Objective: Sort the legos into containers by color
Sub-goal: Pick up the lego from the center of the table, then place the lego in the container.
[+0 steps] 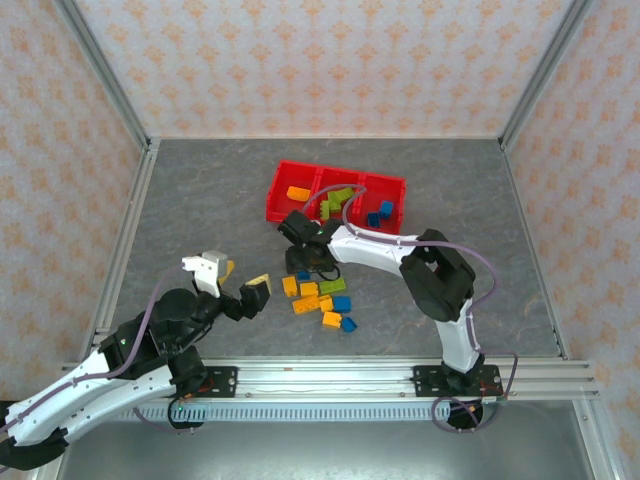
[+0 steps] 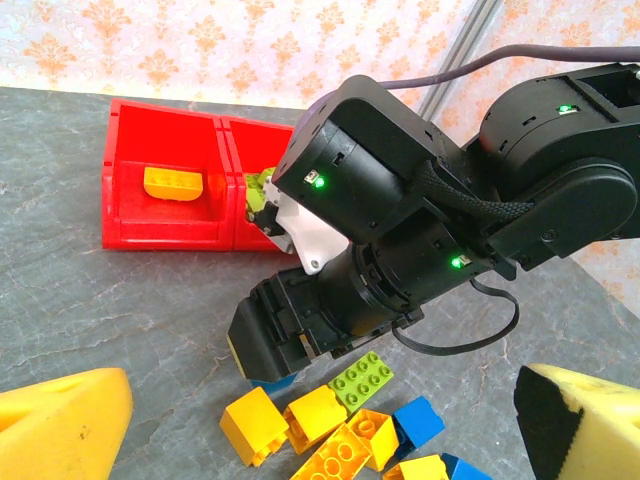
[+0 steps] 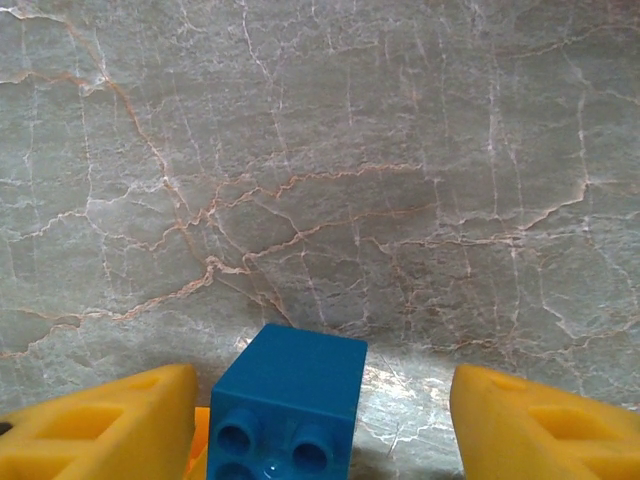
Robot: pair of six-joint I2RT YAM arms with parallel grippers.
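Observation:
The containers (image 1: 273,200) are three joined red bins at the back of the table. The left bin holds an orange lego (image 1: 297,192), the middle one green legos (image 1: 340,197), the right one blue legos (image 1: 385,210). Several loose orange, green and blue legos (image 1: 320,300) lie in front of the bins. My right gripper (image 3: 322,400) is down on the table, open and astride a blue lego (image 3: 290,400); the left finger is beside the brick and a gap shows on its right. My left gripper (image 1: 240,278) hovers open to the left of the pile, holding nothing.
In the left wrist view the right arm's black wrist (image 2: 400,200) stands between the red bins (image 2: 165,232) and the loose bricks (image 2: 315,415). Metal frame rails (image 1: 120,240) and patterned walls enclose the grey table.

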